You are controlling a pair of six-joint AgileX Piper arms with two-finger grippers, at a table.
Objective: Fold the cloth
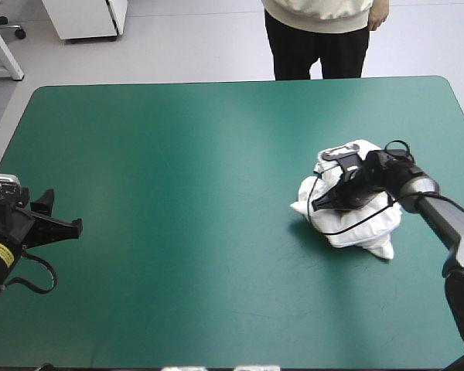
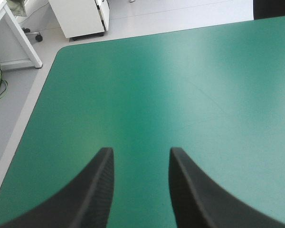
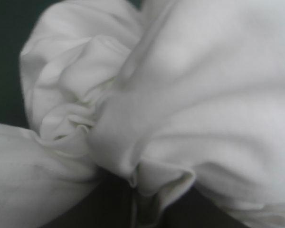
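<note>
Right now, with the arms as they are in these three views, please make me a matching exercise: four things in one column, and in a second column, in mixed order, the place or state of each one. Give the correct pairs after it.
Things
1. T-shirt
2. left gripper
3. right gripper
4. table cover

Place or state
a. open, holding nothing, near the table's left edge
b. teal-green, bare over most of the table
c. white, a crumpled heap on the table's right part
d. down on the heap, fingers all but shut with cloth bunched between them

Pairs: 1-c, 2-a, 3-d, 4-b
</note>
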